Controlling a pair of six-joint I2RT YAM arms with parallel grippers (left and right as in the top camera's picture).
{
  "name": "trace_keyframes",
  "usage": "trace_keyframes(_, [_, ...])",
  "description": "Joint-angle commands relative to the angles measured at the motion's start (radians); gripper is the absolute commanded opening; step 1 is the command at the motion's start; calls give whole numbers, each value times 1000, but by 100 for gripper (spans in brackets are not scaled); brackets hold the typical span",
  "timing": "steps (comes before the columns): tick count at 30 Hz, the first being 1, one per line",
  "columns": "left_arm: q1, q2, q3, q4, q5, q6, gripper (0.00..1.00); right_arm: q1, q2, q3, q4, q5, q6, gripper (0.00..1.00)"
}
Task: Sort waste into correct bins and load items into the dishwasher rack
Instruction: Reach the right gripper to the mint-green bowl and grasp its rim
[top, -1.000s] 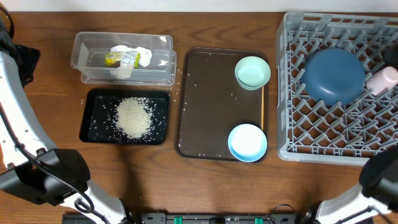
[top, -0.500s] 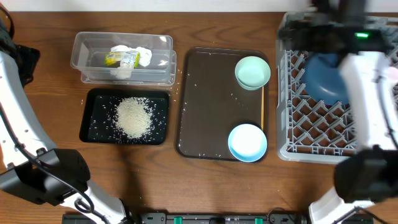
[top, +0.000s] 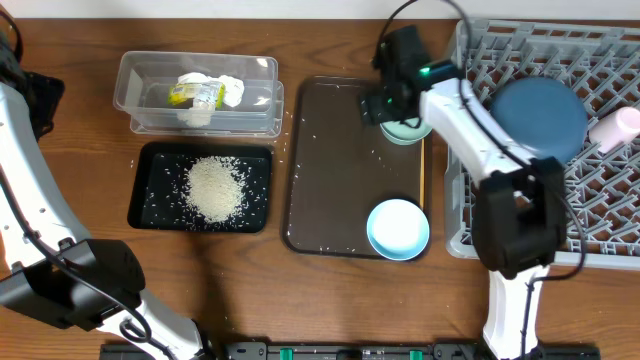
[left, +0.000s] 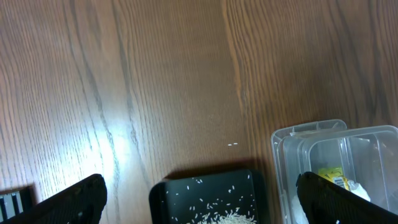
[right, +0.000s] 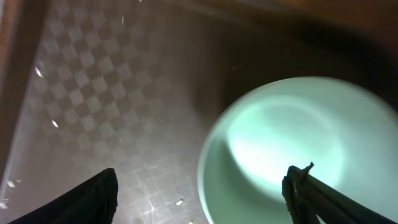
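Observation:
My right gripper (top: 388, 104) (right: 205, 196) is open and hovers over the left rim of the mint-green bowl (top: 409, 130) (right: 280, 149) on the brown tray. The light blue bowl (top: 398, 228) sits at the tray's near right. The dark blue bowl (top: 540, 120) and pink cup (top: 615, 128) are in the grey rack (top: 458, 205). The rice (top: 213, 187) lies heaped in the black tray (top: 150, 200) (left: 205, 193). The tissue (top: 226, 90) and wrapper (top: 190, 95) (left: 331, 177) lie in the clear tub (top: 135, 100) (left: 292, 149). My left gripper (left: 199, 202) is open and empty, high above the black tray's end.
The brown serving tray (top: 340, 170) (right: 112, 112) lies between the bins and the rack, with loose rice grains scattered on it. Bare wooden table surrounds the bins. The right arm stretches across the rack's left wall.
The right arm has swung in from over the rack and moved left to above the mint-green bowl. The left arm and all objects have not moved.

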Motion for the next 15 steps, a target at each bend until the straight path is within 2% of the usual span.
trace_keyframes(1, [0,6,3,-3,-12,-2,100,32,24,1,-2,68,19,80])
trace_keyframes(4, [0,6,3,-3,-12,-2,100,43,45,1,-1,103,23,68])
trace_keyframes(7, [0,6,3,-3,-12,-2,100,45,62,1,0,112,23,51])
trace_keyframes(12, [0,6,3,-3,-12,-2,100,45,76,0,0,112,58,43])
trace_keyframes(15, [0,6,3,-3,-12,-2,100,45,87,0,0,113,60,42])
